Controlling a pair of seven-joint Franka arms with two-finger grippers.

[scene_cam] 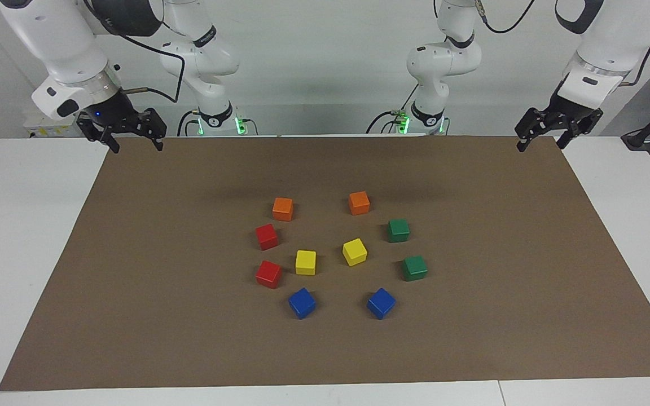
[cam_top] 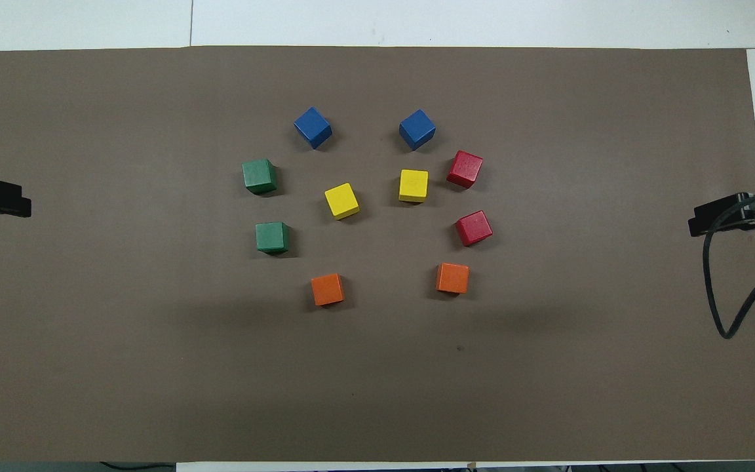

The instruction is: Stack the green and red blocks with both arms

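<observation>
Both arms wait high at the mat's ends, left end effector (scene_cam: 540, 135) and right end effector (scene_cam: 128, 132) each spread wide and holding nothing. The green blocks (scene_cam: 398, 230) sit toward the left arm's end, the red blocks (scene_cam: 267, 236) toward the right's, none stacked. The risk looks like crowding: yellow cubes (scene_cam: 305, 262) just beside could get nudged. The brown mat (scene_cam: 133, 316) offers plenty of open room outside the ring.

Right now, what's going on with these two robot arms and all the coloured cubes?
Nothing is being handled yet. The left gripper and right gripper both hang open above the brown mat, each at its own end. The two green blocks and two red blocks sit apart on the mat, unstacked, among orange, yellow and blue cubes.
</observation>
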